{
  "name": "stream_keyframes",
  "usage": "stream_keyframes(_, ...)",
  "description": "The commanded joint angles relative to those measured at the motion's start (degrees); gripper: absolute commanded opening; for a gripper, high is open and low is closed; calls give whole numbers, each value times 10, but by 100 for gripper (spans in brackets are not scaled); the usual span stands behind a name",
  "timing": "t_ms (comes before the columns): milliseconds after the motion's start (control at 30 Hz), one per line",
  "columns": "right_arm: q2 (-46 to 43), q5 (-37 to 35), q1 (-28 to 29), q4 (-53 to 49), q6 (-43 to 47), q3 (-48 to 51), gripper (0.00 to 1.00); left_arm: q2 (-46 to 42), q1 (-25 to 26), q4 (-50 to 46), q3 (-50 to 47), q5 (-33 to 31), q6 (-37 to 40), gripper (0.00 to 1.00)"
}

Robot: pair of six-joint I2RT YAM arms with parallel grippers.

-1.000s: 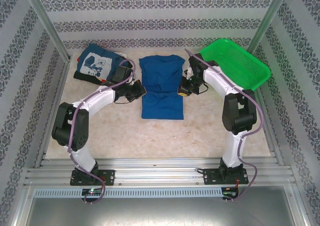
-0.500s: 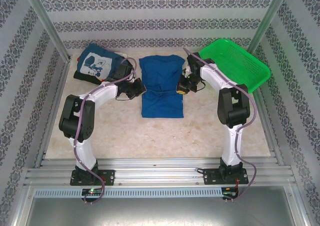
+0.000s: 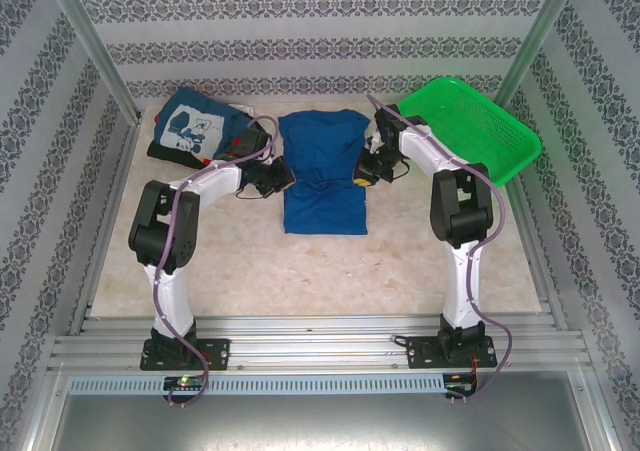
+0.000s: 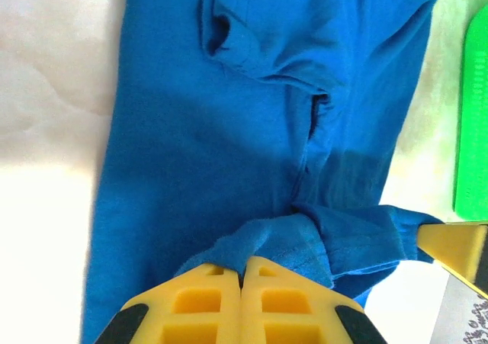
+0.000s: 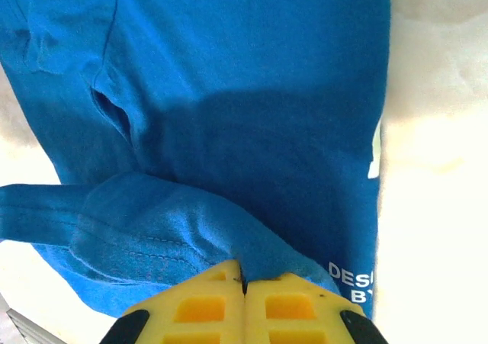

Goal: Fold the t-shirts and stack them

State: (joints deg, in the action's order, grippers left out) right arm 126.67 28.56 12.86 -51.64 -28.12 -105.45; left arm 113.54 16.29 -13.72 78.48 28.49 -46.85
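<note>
The royal-blue t-shirt (image 3: pixel 322 171) lies partly folded on the pale counter (image 3: pixel 300 261), collar end towards the far wall and hem end towards the arm bases, its lower part narrower than the upper. The left end effector (image 3: pixel 283 178) sits at the shirt's left edge, about halfway along its length, and the right end effector (image 3: pixel 362 178) sits opposite it at the shirt's right edge. In the left wrist view the yellow fingers (image 4: pixel 206 298) are pressed together with a bunched fold of the blue cloth pinched between their tips, so this end effector is clenched on the shirt. The right wrist view shows the same on its side: the yellow fingers (image 5: pixel 290 306) are closed tight on a gathered edge of the cloth, lifted a little above the layer under it. Just beside that grip, part of the white lettering (image 5: pixel 352 281) on the shirt peeks out at the edge. To the left of the royal-blue shirt, near but apart from it, a navy t-shirt (image 3: pixel 195 123) with a white and light-blue graphic lies on top of some dark cloth. To the right of the royal-blue shirt stands a green mesh basket (image 3: pixel 470 126), tilted, behind the right arm.
</note>
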Motion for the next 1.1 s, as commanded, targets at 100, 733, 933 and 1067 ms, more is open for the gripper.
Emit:
stream_keyframes(100,22,10,-7,-2,-4,-35,8,22,-12,23,33,4,10,0)
stream_keyframes(733,-27,15,-35,62,-24,-97,52,-19,-30,25,119,13,-14,52)
stream_keyframes(933,-127,22,-36,60,3,-24,58,-84,-30,-82,141,0,71,71)
stream_keyframes(1067,-230,14,-26,97,21,126,67,-152,-25,-139,65,-10,119,74)
